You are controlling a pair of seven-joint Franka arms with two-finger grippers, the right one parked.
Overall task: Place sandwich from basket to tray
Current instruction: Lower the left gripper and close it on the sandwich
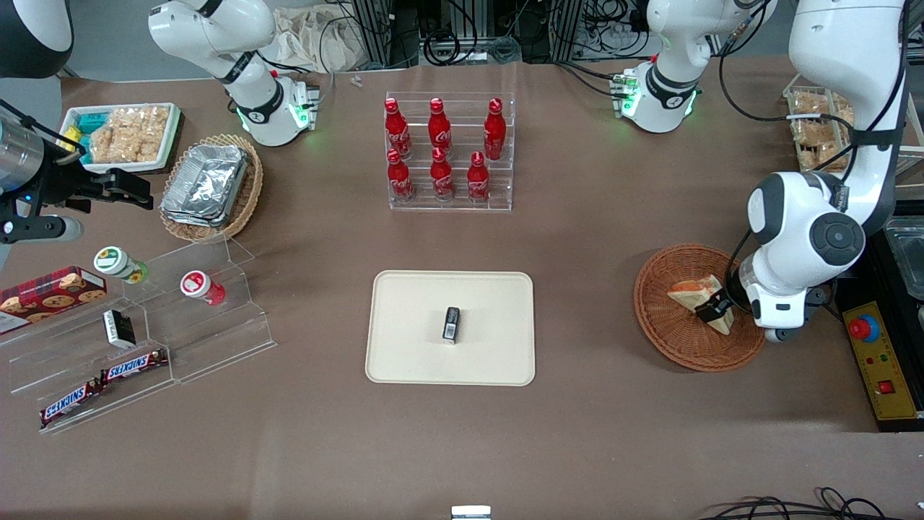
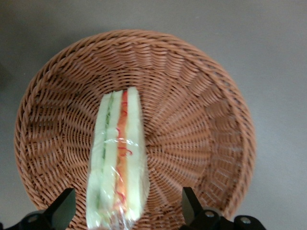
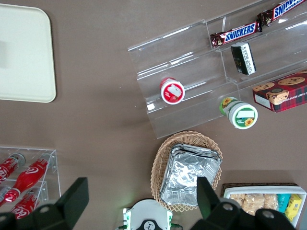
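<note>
The sandwich (image 1: 691, 295), a wrapped wedge of white bread with orange and green filling, lies in the reddish-brown wicker basket (image 1: 664, 332) toward the working arm's end of the table. In the left wrist view the sandwich (image 2: 119, 158) stands on edge in the basket (image 2: 201, 120). My left gripper (image 1: 713, 309) hangs just above the sandwich, open, one finger (image 2: 62, 208) on each side of it with gaps between. The cream tray (image 1: 411, 347) lies mid-table and also shows in the right wrist view (image 3: 24, 52).
A small black box (image 1: 451, 323) lies on the tray. A clear rack of red bottles (image 1: 447, 152) stands farther from the camera than the tray. A control box (image 1: 882, 361) sits beside the basket. A tan basket of foil containers (image 1: 209, 184) and acrylic snack shelves (image 1: 144, 339) lie toward the parked arm's end.
</note>
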